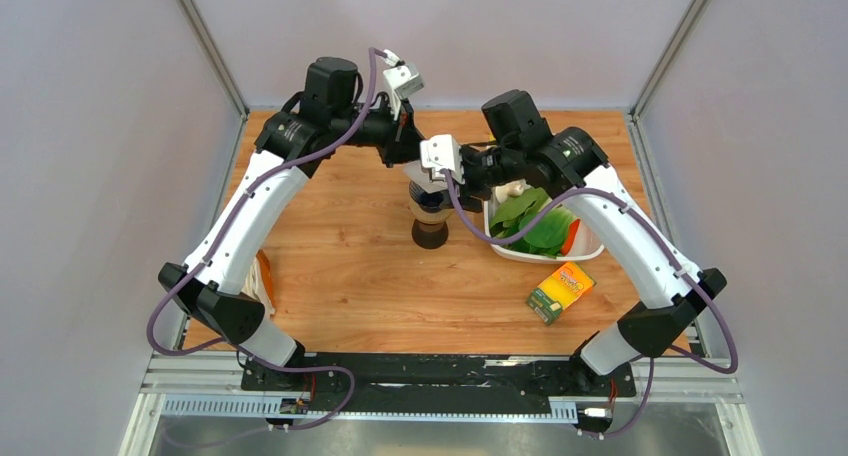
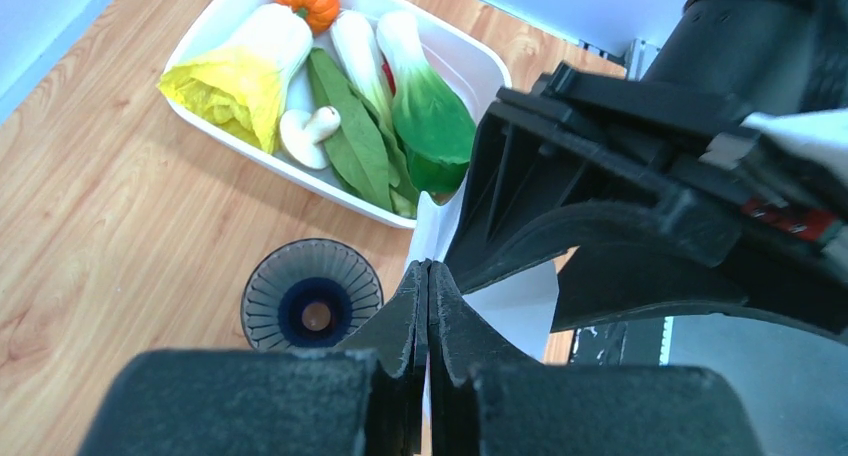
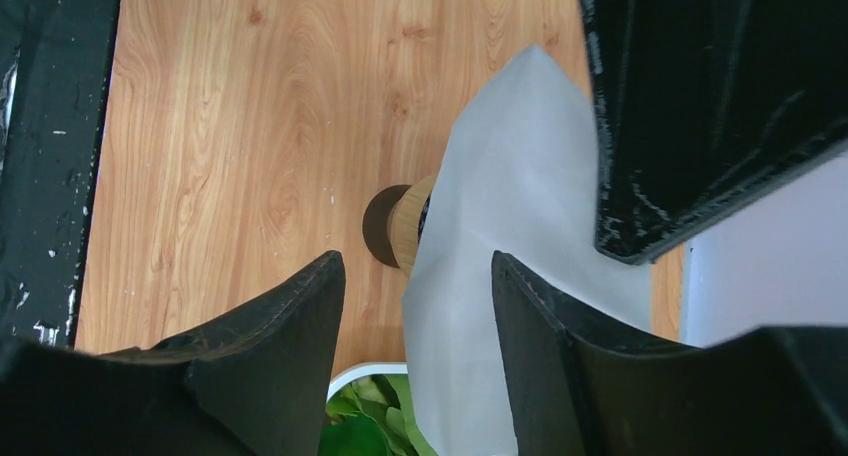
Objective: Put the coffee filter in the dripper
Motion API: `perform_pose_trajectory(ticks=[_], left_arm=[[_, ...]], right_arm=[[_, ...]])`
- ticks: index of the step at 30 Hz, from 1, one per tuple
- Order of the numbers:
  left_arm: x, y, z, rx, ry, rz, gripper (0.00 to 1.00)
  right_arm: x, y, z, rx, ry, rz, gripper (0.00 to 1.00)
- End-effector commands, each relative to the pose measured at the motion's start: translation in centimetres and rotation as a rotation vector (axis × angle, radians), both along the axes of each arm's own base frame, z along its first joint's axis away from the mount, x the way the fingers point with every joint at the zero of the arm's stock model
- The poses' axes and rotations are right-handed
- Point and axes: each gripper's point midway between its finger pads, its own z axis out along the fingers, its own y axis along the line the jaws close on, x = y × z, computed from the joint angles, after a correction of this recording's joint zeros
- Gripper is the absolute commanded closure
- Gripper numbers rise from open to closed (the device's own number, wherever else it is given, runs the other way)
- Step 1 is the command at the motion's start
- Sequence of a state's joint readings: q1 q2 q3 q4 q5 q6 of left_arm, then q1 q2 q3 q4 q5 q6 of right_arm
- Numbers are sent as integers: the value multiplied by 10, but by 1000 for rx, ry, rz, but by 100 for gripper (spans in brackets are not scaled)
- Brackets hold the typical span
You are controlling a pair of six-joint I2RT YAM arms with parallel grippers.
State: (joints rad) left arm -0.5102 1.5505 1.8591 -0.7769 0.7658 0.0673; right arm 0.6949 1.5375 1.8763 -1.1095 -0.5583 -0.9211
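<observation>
L gripper [image 2: 428, 276] clamped on coffee filter [image 2: 500, 311] edge above dripper [image 2: 312, 294]; R gripper [image 3: 416, 268] apart.

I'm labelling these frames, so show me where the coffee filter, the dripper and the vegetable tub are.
coffee filter [image 3: 520, 236]: right wrist view, middle of the white paper.
dripper [image 2: 312, 308]: left wrist view, centre of its ribbed mouth.
vegetable tub [image 2: 480, 64]: left wrist view, white corner rim.

yellow-green box [image 1: 560, 290], print too small to read
</observation>
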Motion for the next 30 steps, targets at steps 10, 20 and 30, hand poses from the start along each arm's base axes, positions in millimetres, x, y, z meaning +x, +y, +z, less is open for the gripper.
perform_pose_trajectory(ticks=[10, 20, 30], left_arm=[[3, -1, 33, -115, 9, 10, 100], [7, 1, 20, -109, 16, 28, 100], [38, 4, -3, -263, 126, 102, 100]], right_arm=[[-31, 5, 0, 36, -28, 214, 72], [-16, 4, 37, 104, -118, 128, 15], [25, -33, 108, 394, -73, -139, 0]])
